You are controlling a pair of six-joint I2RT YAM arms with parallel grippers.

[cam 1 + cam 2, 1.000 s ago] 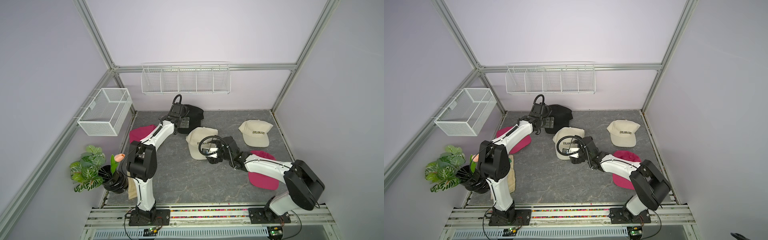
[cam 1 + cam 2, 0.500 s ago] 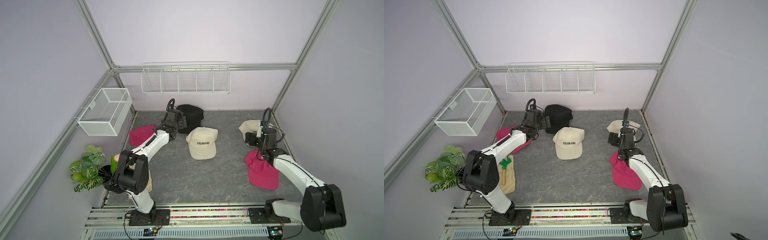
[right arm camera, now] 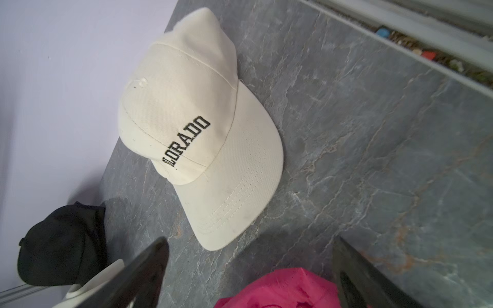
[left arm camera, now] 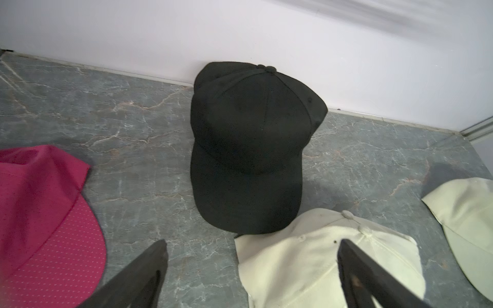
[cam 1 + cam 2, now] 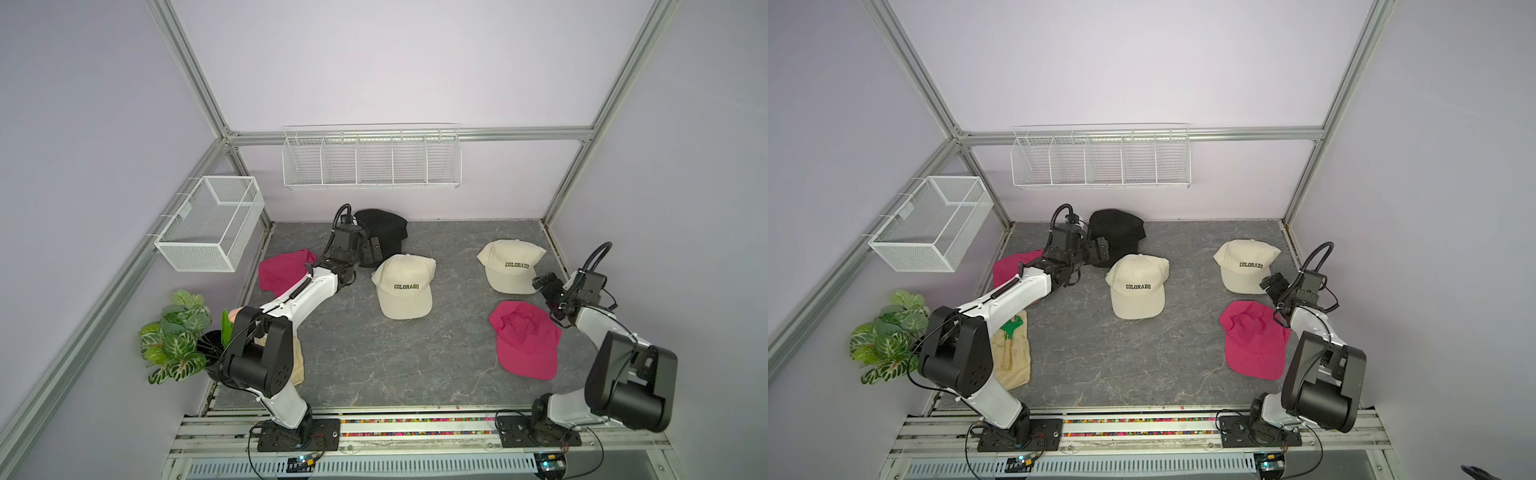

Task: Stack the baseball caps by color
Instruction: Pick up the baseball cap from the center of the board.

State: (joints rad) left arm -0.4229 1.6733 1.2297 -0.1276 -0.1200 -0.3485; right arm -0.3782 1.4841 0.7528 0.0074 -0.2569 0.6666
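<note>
**A:** Where do the caps lie?

**B:** In a top view, the black cap (image 5: pixel 384 228) sits at upper centre of the bench (image 5: pixel 353 365), against the back wall. The centre cream cap (image 5: pixel 405 291) is mid-frame and the right cream cap (image 5: pixel 509 266) is further right. The left pink cap (image 5: pixel 282 270) is at the left edge, and the right pink cap (image 5: pixel 525 345) is at lower right.

**A:** And the end effectors?

**B:** The left end effector (image 5: pixel 369 251) hangs over the black cap's brim, jaws wide, holding nothing. The right end effector (image 5: pixel 547 289) is at the right edge, between the right cream cap and the right pink cap, also spread wide and empty.
</note>
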